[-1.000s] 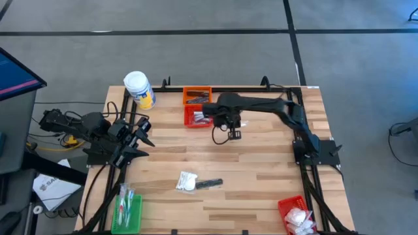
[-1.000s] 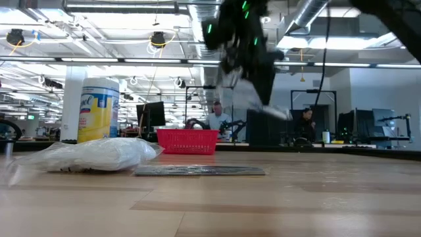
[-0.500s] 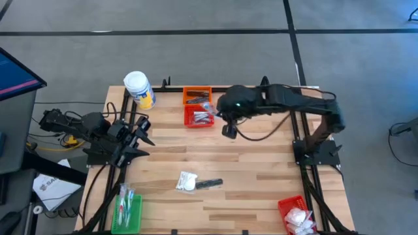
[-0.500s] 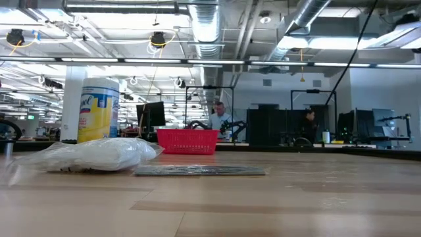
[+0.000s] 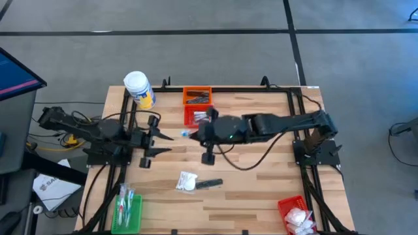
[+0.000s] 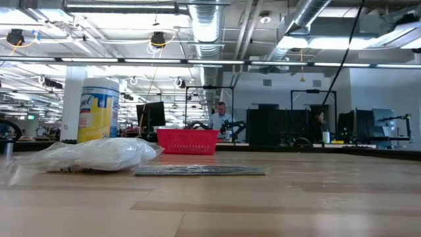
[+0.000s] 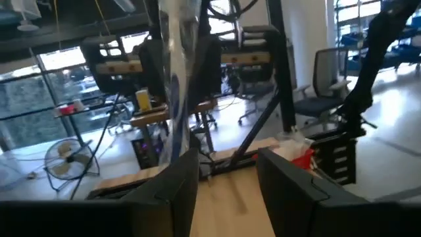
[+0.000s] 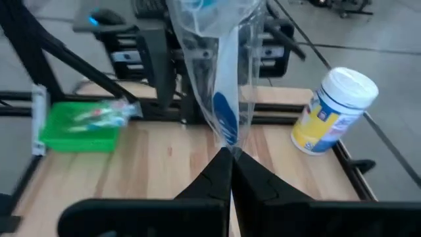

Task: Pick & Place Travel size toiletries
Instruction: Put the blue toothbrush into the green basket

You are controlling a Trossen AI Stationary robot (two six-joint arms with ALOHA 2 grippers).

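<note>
1. Around the tabletop (image 5: 261,170): a big white jar (image 5: 139,89) with a yellow label stands at the far left corner, an orange basket (image 5: 196,96) and a red basket (image 5: 194,117) sit at the far edge, a green basket (image 5: 128,210) at the near left, and another red basket (image 5: 295,214) with white packets at the near right.
2. Mid-tabletop, toward the near side, a crumpled white packet (image 5: 186,181) lies just beside a dark slim tube (image 5: 209,184); from the low view nothing stands in front of them.
3. The right gripper (image 5: 193,132) reaches far across to the left, its fingers pinched shut on a clear-plastic sachet (image 8: 220,72).
4. That sachet is see-through and wrinkled, with a blue mark inside, and it sticks out from the closed fingertips between the two arms, above the tabletop.
5. The left gripper (image 5: 168,136) points toward it from the left; its fingers (image 7: 177,181) stand partly apart with a clear strip showing between them, but I can't tell whether they hold it.
</note>
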